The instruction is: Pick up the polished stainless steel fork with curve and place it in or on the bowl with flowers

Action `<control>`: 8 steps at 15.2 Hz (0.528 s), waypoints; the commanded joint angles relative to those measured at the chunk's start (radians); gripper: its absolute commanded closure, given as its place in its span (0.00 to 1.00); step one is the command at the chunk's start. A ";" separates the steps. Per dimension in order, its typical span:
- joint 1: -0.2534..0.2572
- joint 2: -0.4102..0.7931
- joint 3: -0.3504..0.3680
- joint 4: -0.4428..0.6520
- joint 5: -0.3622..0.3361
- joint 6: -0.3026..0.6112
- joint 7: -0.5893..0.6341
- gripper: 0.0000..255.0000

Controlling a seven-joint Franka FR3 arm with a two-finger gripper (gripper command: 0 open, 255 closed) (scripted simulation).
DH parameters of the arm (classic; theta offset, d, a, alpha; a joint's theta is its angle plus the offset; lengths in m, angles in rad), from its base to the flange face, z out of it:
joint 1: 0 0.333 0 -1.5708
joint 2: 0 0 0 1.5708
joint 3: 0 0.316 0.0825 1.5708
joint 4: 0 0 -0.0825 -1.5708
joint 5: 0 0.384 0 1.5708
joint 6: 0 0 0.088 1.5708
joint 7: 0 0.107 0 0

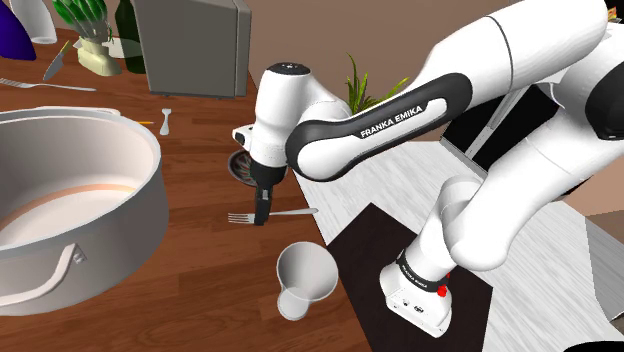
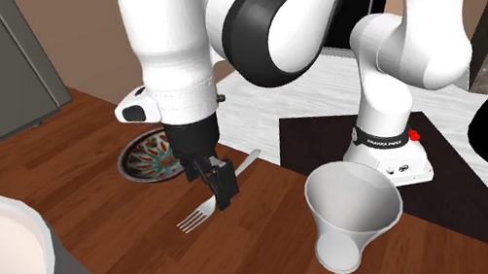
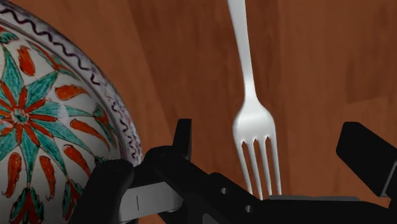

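The flower-painted bowl sits on the wooden counter, just beside the black end effector, which hangs low over the steel fork, fingers spread and gripping nothing. The fork lies flat directly beneath, its neck between the two fingers and touching neither; its long axis runs from tines at the second exterior view's lower left to handle at upper right, square across the fingers' closing line. A straight descent looks sufficient.
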 commanded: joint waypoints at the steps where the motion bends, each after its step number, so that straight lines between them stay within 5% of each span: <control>1: 0.000 0.021 0.002 -0.010 -0.003 0.031 0.001 0.00; 8: -0.001 0.048 0.005 -0.021 -0.008 0.069 0.005 0.00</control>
